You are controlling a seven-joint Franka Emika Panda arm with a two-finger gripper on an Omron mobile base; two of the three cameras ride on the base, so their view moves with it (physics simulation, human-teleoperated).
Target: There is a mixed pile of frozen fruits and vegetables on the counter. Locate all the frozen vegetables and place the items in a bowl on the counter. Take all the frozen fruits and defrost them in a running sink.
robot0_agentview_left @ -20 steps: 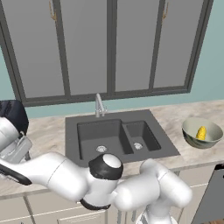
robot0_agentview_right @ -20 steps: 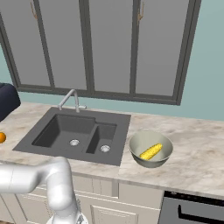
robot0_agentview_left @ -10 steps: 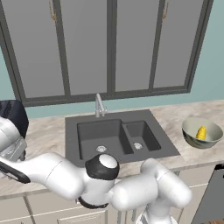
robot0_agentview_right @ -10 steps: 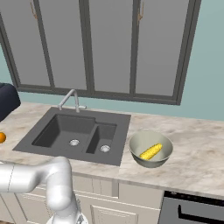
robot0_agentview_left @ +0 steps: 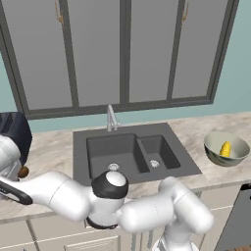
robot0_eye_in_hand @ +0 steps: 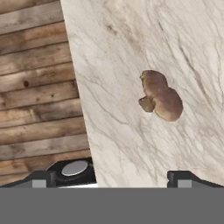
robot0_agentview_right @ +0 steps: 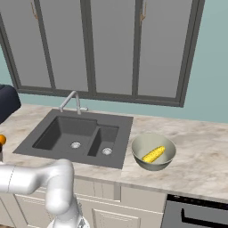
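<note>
The mushroom [robot0_eye_in_hand: 160, 96] lies on the counter [robot0_eye_in_hand: 131, 131] in the upper right of the hand view, above the wide-open gripper [robot0_eye_in_hand: 111, 178] and nearer its right fingertip, touching neither. The arm stretches low toward the left edge of the left base view. The mushroom's long axis runs from upper left to lower right, stem stub toward the lower left. The corn [robot0_agentview_right: 153, 154] lies in the bowl [robot0_agentview_right: 143, 144], right of the sink [robot0_agentview_right: 58, 133].

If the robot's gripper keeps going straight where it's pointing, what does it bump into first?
Probably the bare counter beside the mushroom. The open gripper points down at it with nothing in between, as the mushroom sits a little off-centre.
</note>
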